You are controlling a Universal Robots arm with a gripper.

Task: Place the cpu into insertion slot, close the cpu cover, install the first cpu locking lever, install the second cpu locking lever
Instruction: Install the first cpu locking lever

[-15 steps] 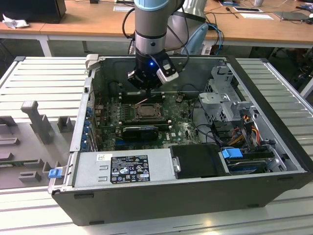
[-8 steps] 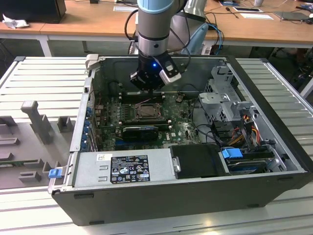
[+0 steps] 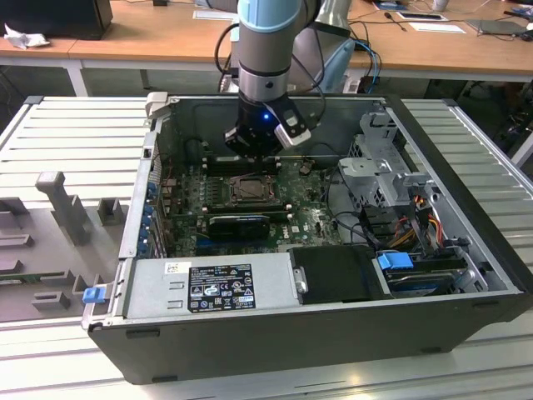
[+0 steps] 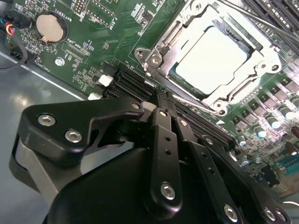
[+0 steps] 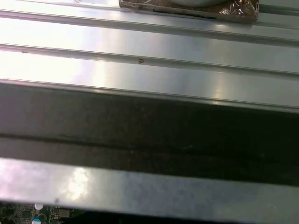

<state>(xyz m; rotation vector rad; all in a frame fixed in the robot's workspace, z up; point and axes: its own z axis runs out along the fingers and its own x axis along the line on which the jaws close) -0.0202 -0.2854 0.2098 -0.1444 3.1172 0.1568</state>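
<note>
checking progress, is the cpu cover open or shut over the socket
Shut: the cpu cover lies flat around the cpu, its frame bordering the chip.

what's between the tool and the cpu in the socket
In the second wrist view, long black slots on the green board lie between the tool and the cpu.

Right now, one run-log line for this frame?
stage: cpu seated in insertion slot | cpu cover down over it | gripper shut, empty, just off the socket
</note>
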